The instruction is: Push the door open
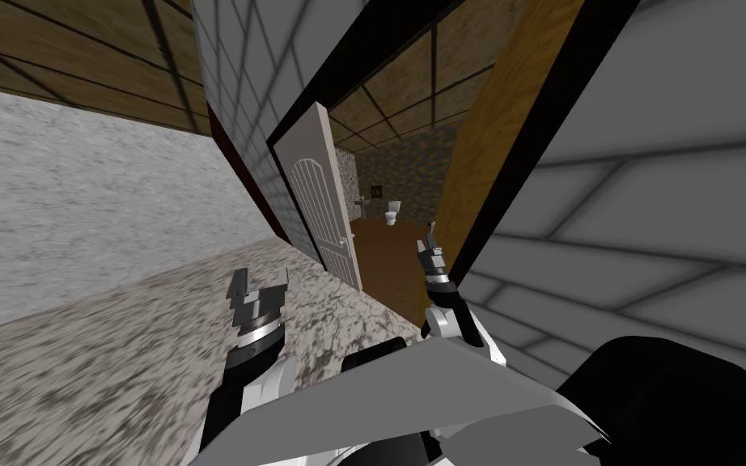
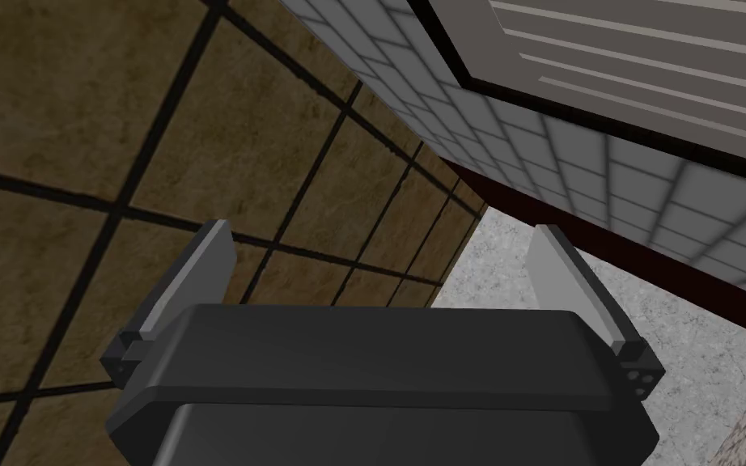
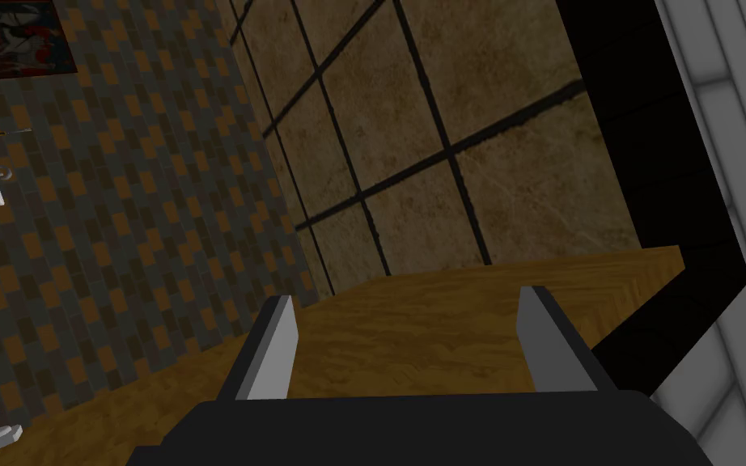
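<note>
The white door (image 1: 319, 194) with an arched panel and a small handle (image 1: 345, 239) stands at the left side of the black-framed doorway (image 1: 517, 154). My right gripper (image 1: 428, 247) reaches into the opening near the right jamb, apart from the door. In the right wrist view this gripper (image 3: 404, 303) is open, with an ochre wood-grain surface (image 3: 412, 324) beyond the fingers and nothing between them. My left gripper (image 1: 260, 287) hangs open above the speckled floor, left of the door. In the left wrist view the left gripper (image 2: 379, 239) holds nothing.
Through the doorway lies a brown floor (image 1: 387, 259) with a white toilet (image 1: 393, 212) against a patterned tile wall (image 3: 120, 226). Grey tiled walls (image 1: 646, 210) flank the doorway on both sides. An ochre wall (image 1: 493, 129) lines the right side just past the frame.
</note>
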### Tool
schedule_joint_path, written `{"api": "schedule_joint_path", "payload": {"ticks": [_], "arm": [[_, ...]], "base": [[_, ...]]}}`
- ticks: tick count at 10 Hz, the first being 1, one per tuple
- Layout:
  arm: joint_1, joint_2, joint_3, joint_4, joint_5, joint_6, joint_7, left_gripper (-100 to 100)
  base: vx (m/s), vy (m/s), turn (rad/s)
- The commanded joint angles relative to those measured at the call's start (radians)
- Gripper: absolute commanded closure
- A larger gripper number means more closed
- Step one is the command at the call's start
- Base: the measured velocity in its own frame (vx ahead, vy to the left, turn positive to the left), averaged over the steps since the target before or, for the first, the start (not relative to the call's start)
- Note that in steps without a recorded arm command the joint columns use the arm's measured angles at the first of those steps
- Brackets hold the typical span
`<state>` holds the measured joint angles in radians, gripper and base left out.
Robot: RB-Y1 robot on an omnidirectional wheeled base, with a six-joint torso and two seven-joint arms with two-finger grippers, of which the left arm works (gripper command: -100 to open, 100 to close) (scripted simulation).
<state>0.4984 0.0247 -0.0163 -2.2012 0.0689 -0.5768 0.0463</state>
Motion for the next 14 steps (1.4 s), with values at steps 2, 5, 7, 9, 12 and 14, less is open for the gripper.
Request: {"api": "schedule_joint_path", "payload": {"ticks": [2, 5, 7, 9, 12, 14], "arm": [[-0.024, 0.012, -0.017, 0.043, -0.004, 0.015, 0.005, -100], [-0.056, 0.026, -0.039, 0.1, -0.008, 0.034, 0.013, -100], [-0.076, 0.033, -0.053, 0.135, -0.011, 0.046, 0.017, -100], [-0.109, 0.046, -0.076, 0.195, -0.016, 0.067, 0.025, -100], [-0.146, 0.059, -0.103, 0.261, -0.022, 0.09, 0.034, -100], [-0.173, 0.067, -0.121, 0.309, -0.026, 0.106, 0.04, -100]], "base": [[0.07, 0.096, -0.11], [0.091, 0.128, -0.088], [0.08, 0.107, -0.082], [0.099, 0.152, -0.164], [0.082, 0.112, -0.096], [0.091, 0.106, -0.114]]}}
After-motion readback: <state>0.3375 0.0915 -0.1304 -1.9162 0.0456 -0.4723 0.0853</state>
